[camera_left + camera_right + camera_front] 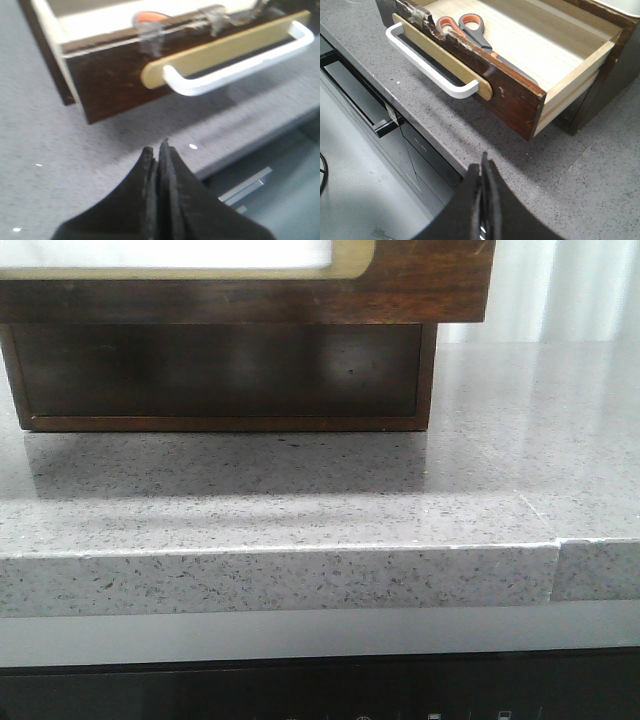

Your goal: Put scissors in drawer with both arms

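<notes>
The drawer [515, 100] stands pulled open over the grey counter, dark brown and scratched, with a white handle [420, 65] on a tan bar. The scissors [476, 34] lie flat inside on its pale wooden floor, orange-lined loops close behind the front. My right gripper [484, 162] is shut and empty above the counter, in front of the drawer's corner. In the left wrist view the drawer front [110, 80] and handle [240, 70] show, with an orange bit of the scissors [148, 16] behind them. My left gripper [160, 150] is shut on nothing. The front view shows the drawer front [420, 290], with the cabinet's base and the counter below it.
The dark wooden cabinet [220, 370] that holds the drawer sits on the grey stone counter [300, 490]. The counter's front edge [300, 575] has a seam [556, 560] at the right. Below it are dark cupboard fronts [395, 125] with bar handles.
</notes>
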### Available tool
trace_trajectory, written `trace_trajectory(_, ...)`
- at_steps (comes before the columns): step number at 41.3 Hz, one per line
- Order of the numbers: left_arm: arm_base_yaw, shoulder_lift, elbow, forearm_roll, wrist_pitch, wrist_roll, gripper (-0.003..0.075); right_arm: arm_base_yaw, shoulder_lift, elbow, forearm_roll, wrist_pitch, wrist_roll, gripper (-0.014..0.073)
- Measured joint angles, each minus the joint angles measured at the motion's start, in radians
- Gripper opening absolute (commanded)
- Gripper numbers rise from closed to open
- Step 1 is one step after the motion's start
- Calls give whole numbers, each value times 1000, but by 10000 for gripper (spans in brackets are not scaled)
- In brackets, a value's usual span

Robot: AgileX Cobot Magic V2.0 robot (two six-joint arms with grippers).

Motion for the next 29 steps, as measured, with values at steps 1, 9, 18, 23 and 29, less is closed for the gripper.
trace_trajectory(1,19,-13,21,5,-26,0,-20,0,0,0,0,0,0,-69)
trace_trajectory(9,168,-173,268,26,-279,0,-20,0,0,0,0,0,0,-69)
trace_trajectory(18,298,-328,568,26,-538,0,-20,0,0,0,0,0,0,-69)
trace_trajectory(23,332,-379,677,26,-634,0,-20,0,0,0,0,0,0,-69)
trace_trajectory(29,345,-393,697,26,-714,0,-20,0,0,0,0,0,0,-69)
